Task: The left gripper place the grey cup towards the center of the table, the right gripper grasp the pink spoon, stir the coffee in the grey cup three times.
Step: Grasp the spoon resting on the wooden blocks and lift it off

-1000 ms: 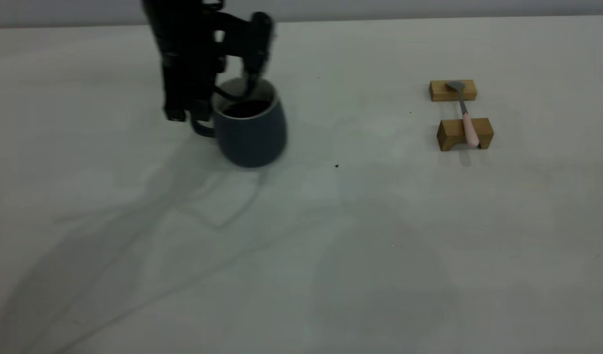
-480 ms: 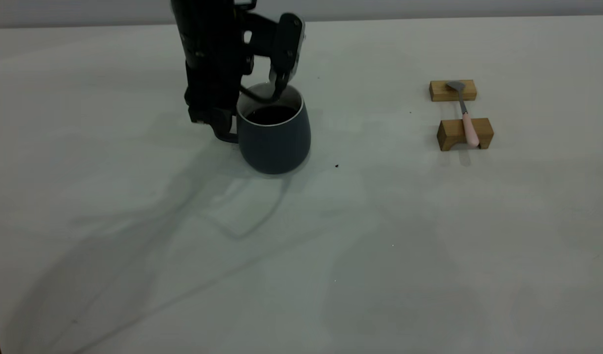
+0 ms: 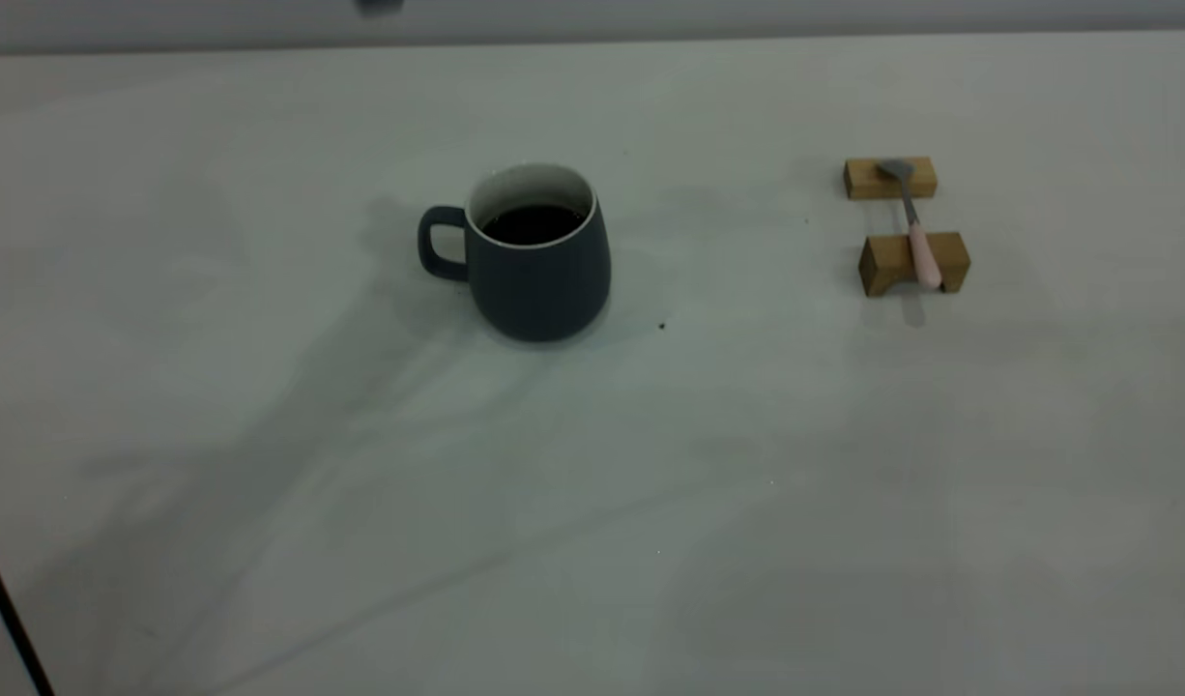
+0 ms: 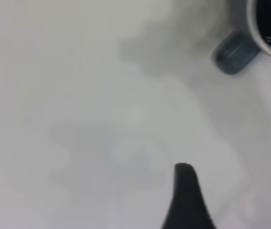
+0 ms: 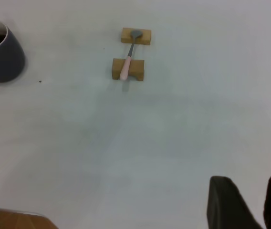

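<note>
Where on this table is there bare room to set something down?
The table lies bare between the grey cup and the wooden blocks, and across the whole near side. It is crowded only around the blocks bearing the pink spoon.

Slate-grey cup (image 3: 539, 266) with white rim, black-brown coffee (image 3: 534, 223); pink-handled spoon (image 3: 916, 232) on tan blocks (image 3: 890, 179).

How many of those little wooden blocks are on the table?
2. The far wooden block sits under the pink spoon's bowl; the near wooden block sits under its handle. None seems hidden.
</note>
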